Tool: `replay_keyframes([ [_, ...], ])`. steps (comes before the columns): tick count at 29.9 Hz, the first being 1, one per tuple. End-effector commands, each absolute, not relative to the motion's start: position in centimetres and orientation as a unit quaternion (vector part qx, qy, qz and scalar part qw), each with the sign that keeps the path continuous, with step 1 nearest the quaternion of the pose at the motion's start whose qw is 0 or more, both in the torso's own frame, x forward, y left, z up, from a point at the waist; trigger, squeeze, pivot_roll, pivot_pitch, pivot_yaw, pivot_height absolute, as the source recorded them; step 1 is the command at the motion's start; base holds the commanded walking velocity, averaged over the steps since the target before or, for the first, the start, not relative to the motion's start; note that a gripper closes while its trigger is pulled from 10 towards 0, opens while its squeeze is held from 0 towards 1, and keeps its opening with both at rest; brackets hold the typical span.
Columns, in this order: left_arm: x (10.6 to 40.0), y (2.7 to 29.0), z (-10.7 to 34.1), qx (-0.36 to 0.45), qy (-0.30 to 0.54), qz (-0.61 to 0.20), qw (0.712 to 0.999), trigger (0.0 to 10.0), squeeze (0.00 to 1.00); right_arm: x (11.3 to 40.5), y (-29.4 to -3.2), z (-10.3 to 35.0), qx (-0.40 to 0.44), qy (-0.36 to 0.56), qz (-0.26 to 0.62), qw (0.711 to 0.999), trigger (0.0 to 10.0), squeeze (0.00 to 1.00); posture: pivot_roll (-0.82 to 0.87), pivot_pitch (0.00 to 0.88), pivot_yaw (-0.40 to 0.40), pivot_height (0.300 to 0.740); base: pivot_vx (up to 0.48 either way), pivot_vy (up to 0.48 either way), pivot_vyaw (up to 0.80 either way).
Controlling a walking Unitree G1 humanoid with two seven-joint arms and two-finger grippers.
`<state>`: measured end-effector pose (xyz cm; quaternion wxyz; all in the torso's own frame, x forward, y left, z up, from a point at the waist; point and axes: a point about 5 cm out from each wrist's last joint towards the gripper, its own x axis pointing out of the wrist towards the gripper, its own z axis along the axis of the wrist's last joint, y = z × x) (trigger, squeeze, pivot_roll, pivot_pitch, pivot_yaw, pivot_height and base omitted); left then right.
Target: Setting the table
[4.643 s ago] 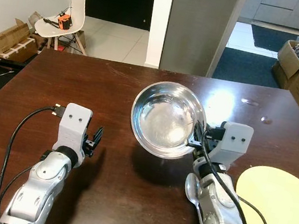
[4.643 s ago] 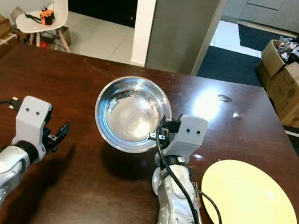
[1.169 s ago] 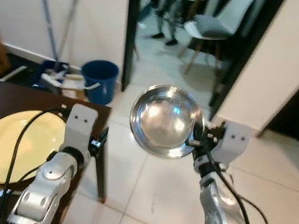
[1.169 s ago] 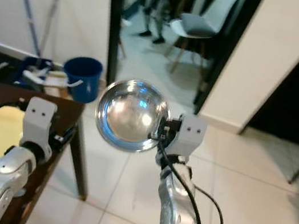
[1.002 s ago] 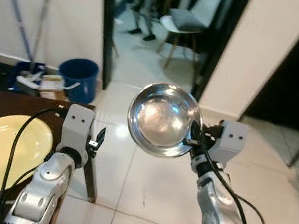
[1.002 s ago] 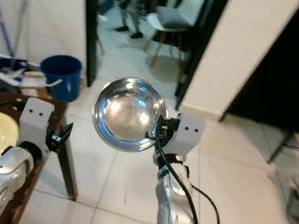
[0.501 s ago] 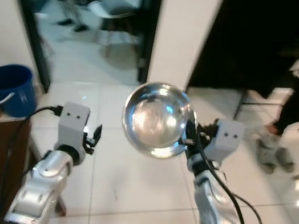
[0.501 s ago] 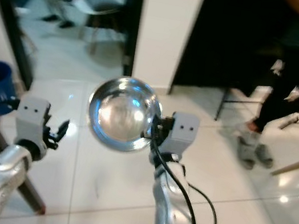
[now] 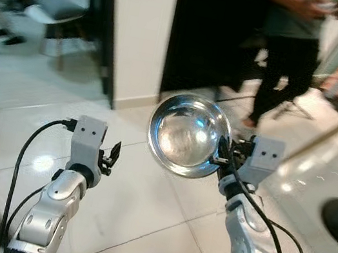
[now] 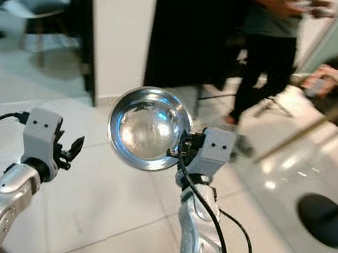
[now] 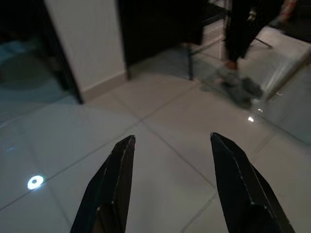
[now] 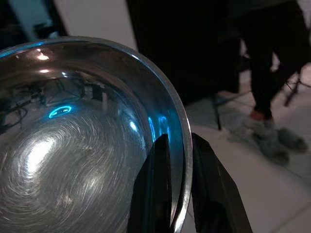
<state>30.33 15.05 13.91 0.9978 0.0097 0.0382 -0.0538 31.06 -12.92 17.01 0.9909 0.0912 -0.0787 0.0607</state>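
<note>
Since the earlier frames, the bench and its yellow plate have been lost from view as the camera turned. A steel bowl [image 9: 188,134] is clamped at its rim by the right pincer [image 9: 221,160], carried over tiled floor [image 9: 138,226]. The left pincer [image 11: 170,189] is spread, empty. Placement is judged outstanding.

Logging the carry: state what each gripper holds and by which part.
The right gripper pinches the steel bowl by its rim, one finger inside, one outside. The left gripper is open and holds nothing.
</note>
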Motion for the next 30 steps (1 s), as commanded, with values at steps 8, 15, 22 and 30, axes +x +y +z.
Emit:
replay_keyframes([
  [8,30.26,15.16,13.45,0.010,0.051,-0.050,0.997,10.0,0.00,31.01,-12.71,17.13,0.097,-0.083,0.064,0.990,10.0,0.00,-0.02,0.000,0.085,0.740,0.000,0.000,-0.80],
  [15,30.27,15.15,13.43,0.007,0.052,-0.051,0.997,10.0,0.00,31.03,-12.72,17.12,0.097,-0.083,0.064,0.990,10.0,0.00,-0.02,0.000,0.084,0.740,0.000,0.000,-0.80],
  [22,30.27,15.18,13.42,0.006,0.053,-0.051,0.997,10.0,0.00,31.06,-12.77,17.06,0.098,-0.081,0.061,0.990,10.0,0.00,-0.02,0.000,0.084,0.740,0.000,0.000,-0.69],
  [30,30.32,15.25,13.52,0.004,0.050,-0.051,0.997,10.0,0.00,31.08,-12.73,17.11,0.097,-0.084,0.061,0.990,10.0,0.00,-0.02,0.000,0.084,0.740,0.000,0.000,0.00],
])
